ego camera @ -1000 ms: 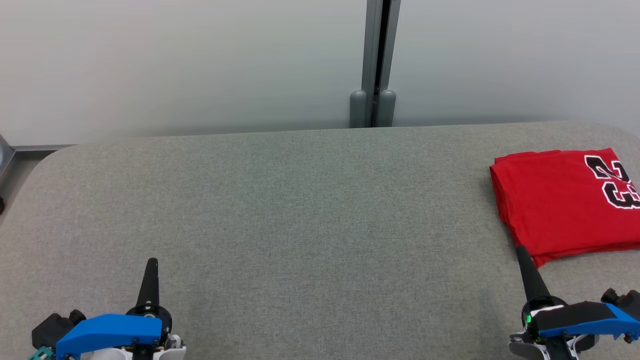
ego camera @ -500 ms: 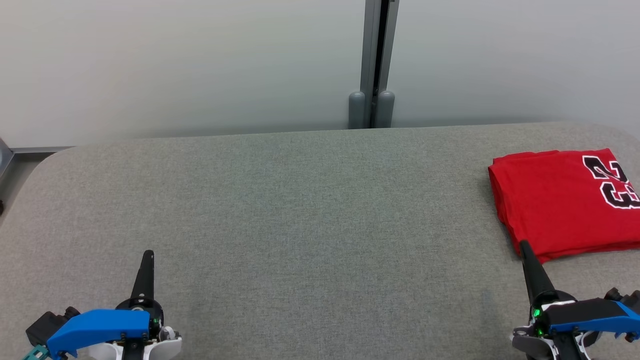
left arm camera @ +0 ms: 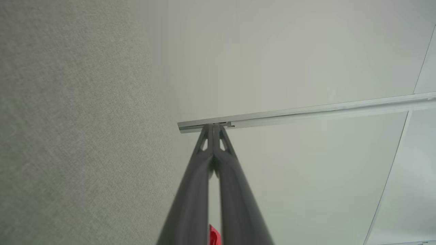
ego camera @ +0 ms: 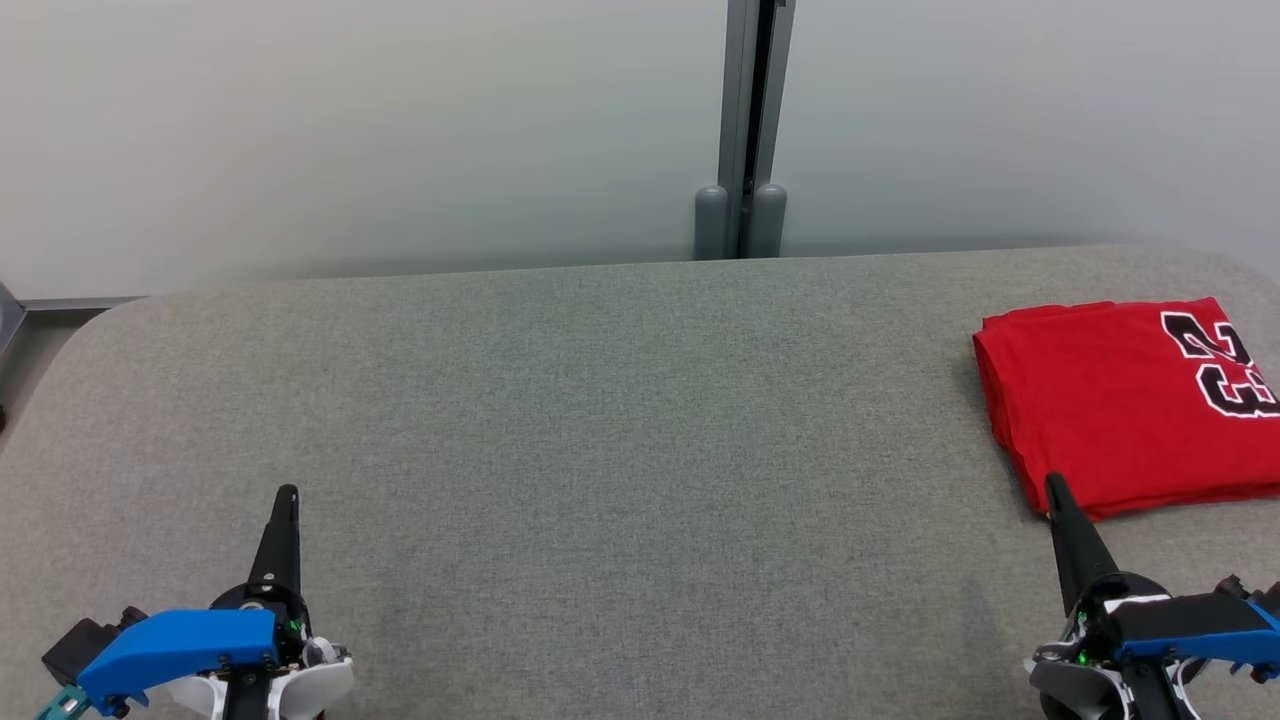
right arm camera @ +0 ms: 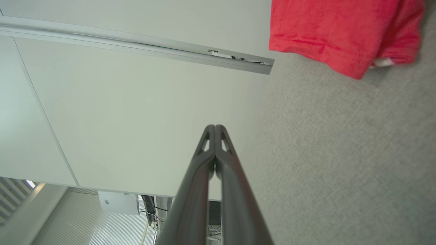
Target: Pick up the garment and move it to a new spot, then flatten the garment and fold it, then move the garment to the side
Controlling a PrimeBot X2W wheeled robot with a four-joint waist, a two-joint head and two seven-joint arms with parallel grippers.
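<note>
The garment (ego camera: 1125, 400) is red with black-and-white numerals, folded into a neat rectangle at the far right of the grey table (ego camera: 620, 420). Its hemmed edge (right arm camera: 340, 34) fills the top right of the right wrist view. My right gripper (ego camera: 1053, 487) is shut and empty, its tip just short of the garment's near left corner. At the lower left my left gripper (ego camera: 287, 495) is shut too, holding nothing, far from the garment. Both wrist views show the fingers (left arm camera: 214, 136) pressed together (right arm camera: 214, 136).
A pale partition wall with a grey vertical post (ego camera: 745, 130) stands behind the table's far edge. The table's rounded left corner (ego camera: 90, 330) drops off beside a metal rail. Wide bare grey fabric lies between the two grippers.
Both grippers have risen slightly. The right tip is still beside the garment's near corner. The garment stays put; the camera shifted slightly.
</note>
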